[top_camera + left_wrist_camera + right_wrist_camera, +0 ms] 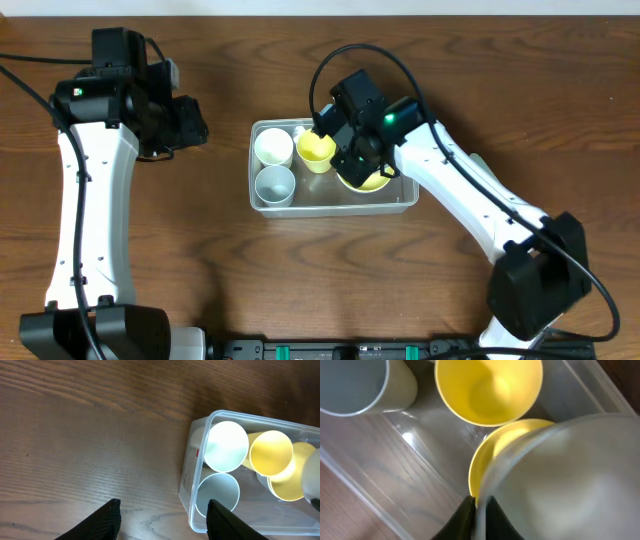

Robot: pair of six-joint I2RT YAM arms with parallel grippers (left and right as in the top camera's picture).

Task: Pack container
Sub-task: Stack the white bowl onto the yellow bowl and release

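Observation:
The clear container (330, 206) sits mid-table, also in the left wrist view (192, 505). It holds a white cup (273, 147), a grey cup (275, 184), a yellow cup (316, 150) and a yellow bowl (368, 183). My right gripper (479, 510) is shut on the rim of a pale grey bowl (570, 480), held just over the yellow bowl (492, 455) inside the container. In the overhead view the right gripper (350, 150) hides that grey bowl. My left gripper (164, 520) is open and empty over bare table left of the container (190, 122).
The brown wooden table (200, 260) surrounds the container. The yellow cup (487, 390) and grey cup (355, 382) stand to the left of the held bowl. The container's clear wall (365, 490) runs along the lower left of the right wrist view.

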